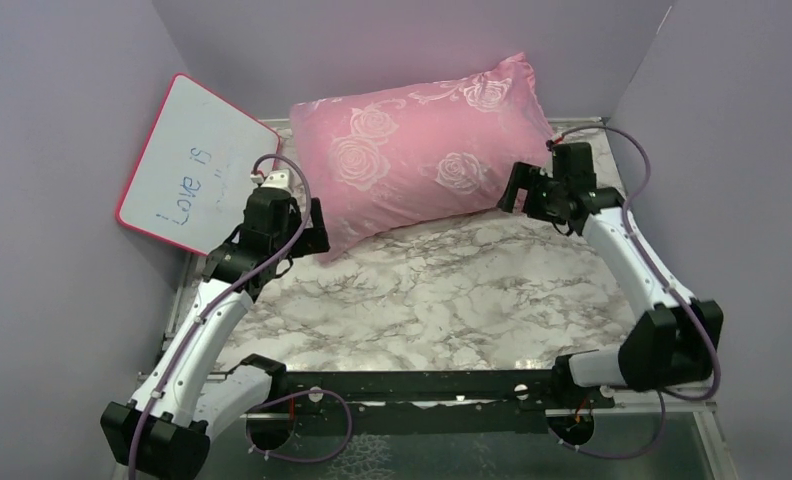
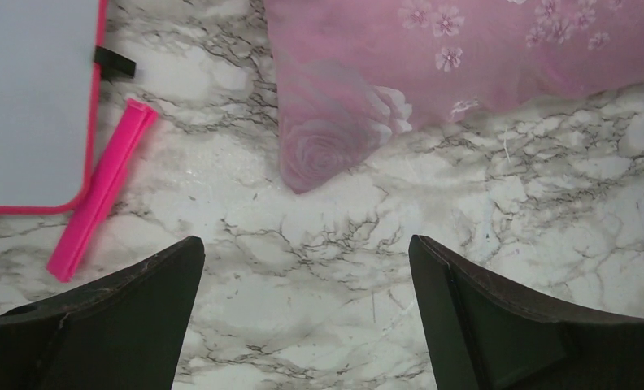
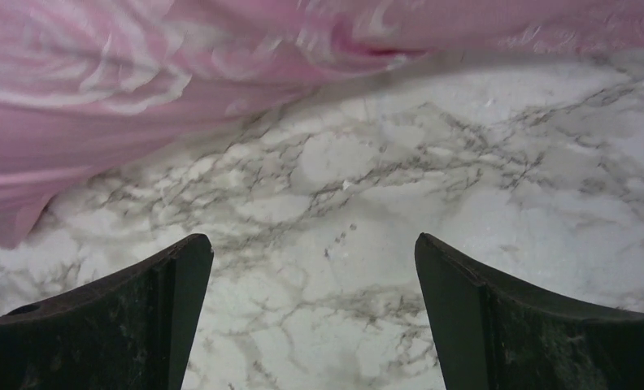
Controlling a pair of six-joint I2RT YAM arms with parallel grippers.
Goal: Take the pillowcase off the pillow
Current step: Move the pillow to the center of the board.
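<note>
Both arms [image 1: 207, 320] bolted to the black metal base rail [image 1: 422, 385] are glossy white tube links [image 1: 627, 250] with chunky black joint housings [image 1: 662, 345], nothing fancy. Thin purple cables [image 1: 602, 127] loop along each arm up from the rail. Pale round bolt heads [image 1: 520, 390] sit on the rail itself. Farthest from it, matte black wedge-shaped fingers [image 2: 115, 325] look pretty scuffed.

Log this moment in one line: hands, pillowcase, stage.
left hand: open, over table by pillowcase corner | right hand: open, beside its other end | pillowcase: on, ungrasped | stage: pre-grasp
</note>
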